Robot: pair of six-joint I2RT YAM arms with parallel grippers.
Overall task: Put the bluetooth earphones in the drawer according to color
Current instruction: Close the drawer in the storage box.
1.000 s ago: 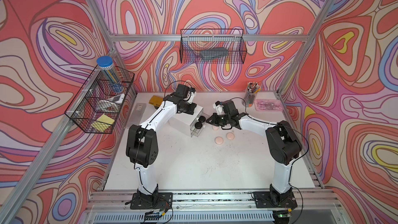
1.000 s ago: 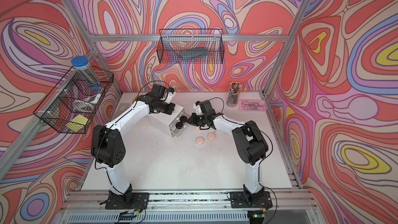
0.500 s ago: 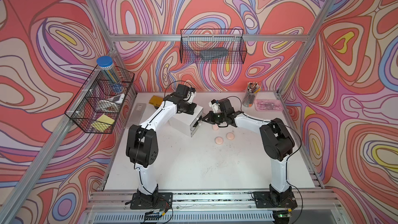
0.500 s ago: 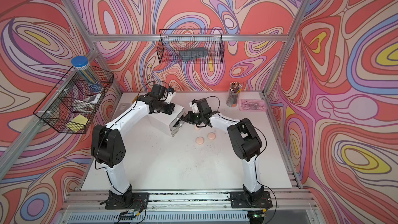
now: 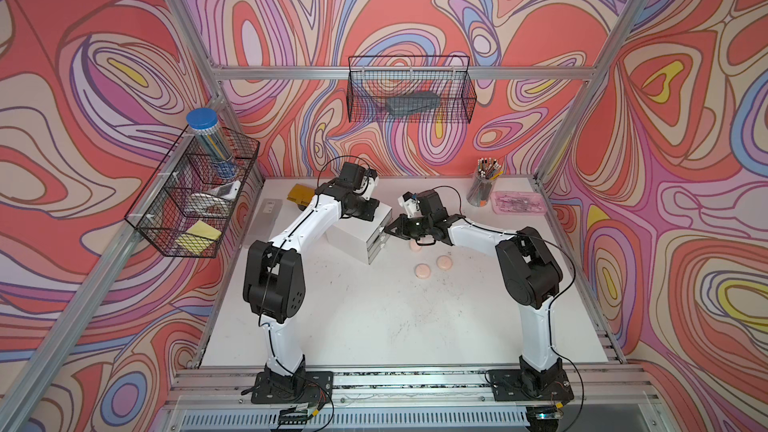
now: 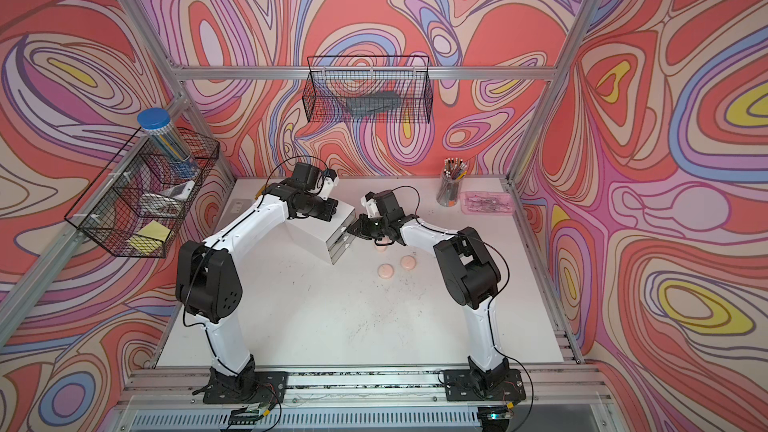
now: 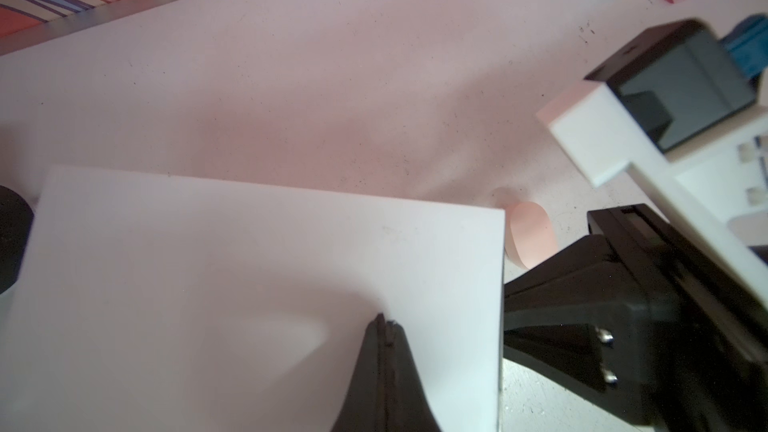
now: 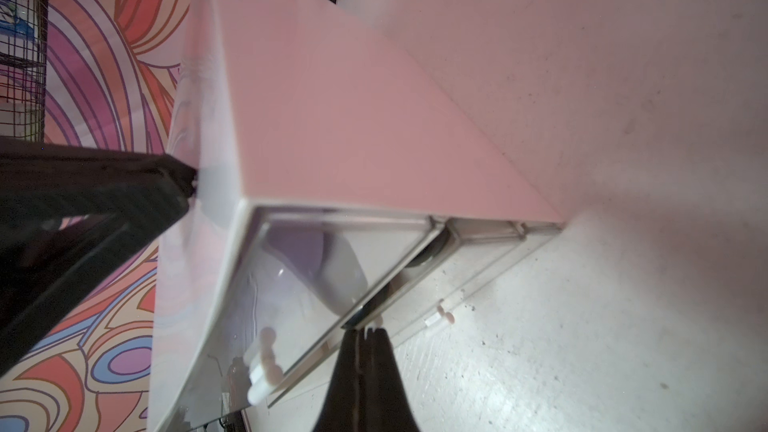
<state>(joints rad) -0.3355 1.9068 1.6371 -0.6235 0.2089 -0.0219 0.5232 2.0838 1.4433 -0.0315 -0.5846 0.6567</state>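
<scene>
Logging what we see: left fingers (image 7: pixel 401 371) together, tips against the top of the drawer (image 5: pixel 353 238), frame centre. Right fingers (image 8: pixel 384 371) together at its front. Lavender earphones (image 8: pixel 299 255) sit in the top compartment. Three pink earphones (image 5: pixel 423 270) lie on the bench (image 5: pixel 374 317), right of it.

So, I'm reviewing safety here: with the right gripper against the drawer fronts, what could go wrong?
The shut right gripper sits against the cabinet at a narrow seam between drawer fronts and may slip off. The shut left gripper rests only on the top, so a hard push might shift the cabinet. One pink case lies just beneath the right arm and could get knocked.
</scene>
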